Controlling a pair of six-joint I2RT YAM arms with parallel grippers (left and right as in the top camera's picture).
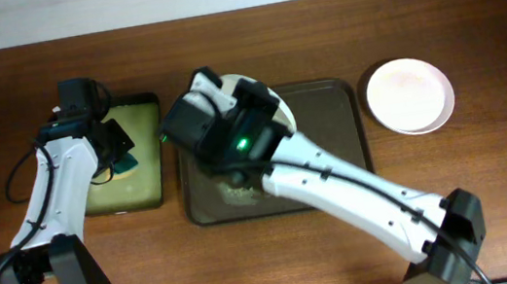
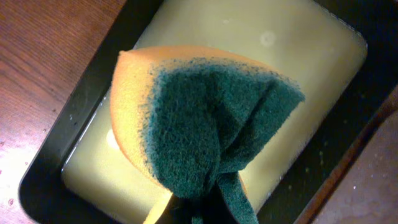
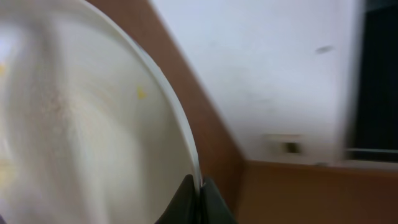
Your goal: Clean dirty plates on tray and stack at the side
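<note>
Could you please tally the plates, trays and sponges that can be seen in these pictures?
Plates: 2, a held plate in the right pincer and a plate at the side on the table
Trays: 2, a large dark tray and a small black tray
Sponges: 1, a sponge in the left pincer
Total: 5

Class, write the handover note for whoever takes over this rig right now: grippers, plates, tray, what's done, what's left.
Left gripper: shut on the sponge, over the small black tray of yellowish liquid.
Right gripper: shut on the rim of a smeared plate, raised over the big tray.
Done: a white plate lies on the table to the right.
Left: scrub the held plate and stack it there.
</note>
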